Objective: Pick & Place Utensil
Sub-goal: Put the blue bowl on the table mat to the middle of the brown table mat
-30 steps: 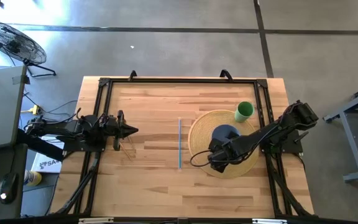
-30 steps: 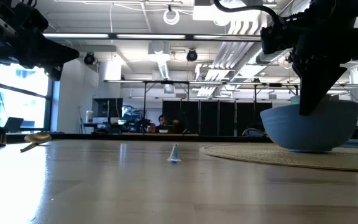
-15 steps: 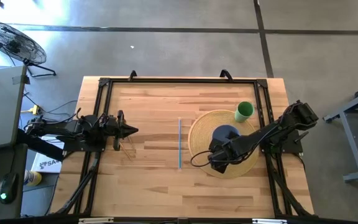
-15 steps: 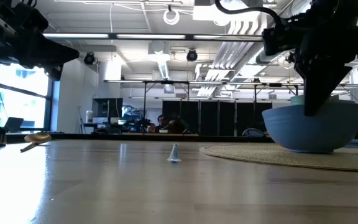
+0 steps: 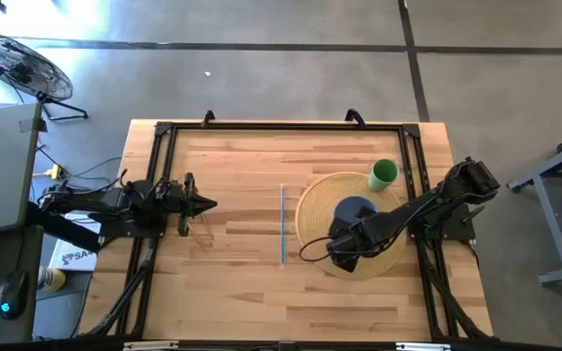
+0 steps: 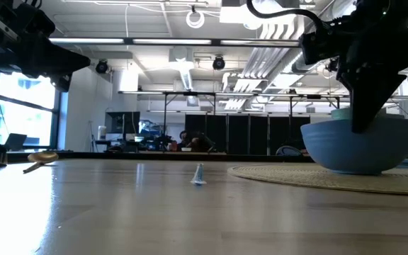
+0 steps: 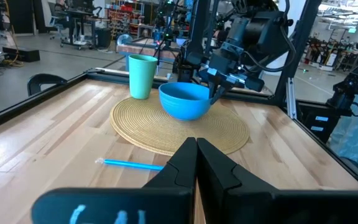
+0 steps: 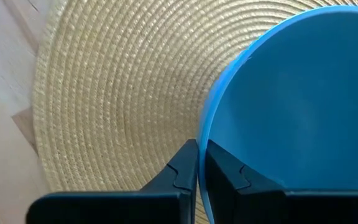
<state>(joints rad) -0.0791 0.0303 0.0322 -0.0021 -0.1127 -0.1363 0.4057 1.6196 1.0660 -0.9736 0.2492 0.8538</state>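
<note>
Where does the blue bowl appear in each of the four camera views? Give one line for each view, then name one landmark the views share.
High view: the blue bowl sits mid-mat, right of centre, partly under the right arm.
Low view: at the far right, on the mat.
Left wrist view: upper centre, beside the green cup.
Right wrist view: fills the right side.
Shared landmark: the round woven mat under it.

- The high view looks straight down on the whole table, far enough up to take in the floor around it.
- The low view sits at tabletop height, facing level across the wood into the room.
- The left wrist view looks across the table at the bowl on its mat (which the high and low views also show).
- The right wrist view looks steeply down, very near the bowl's rim.
</note>
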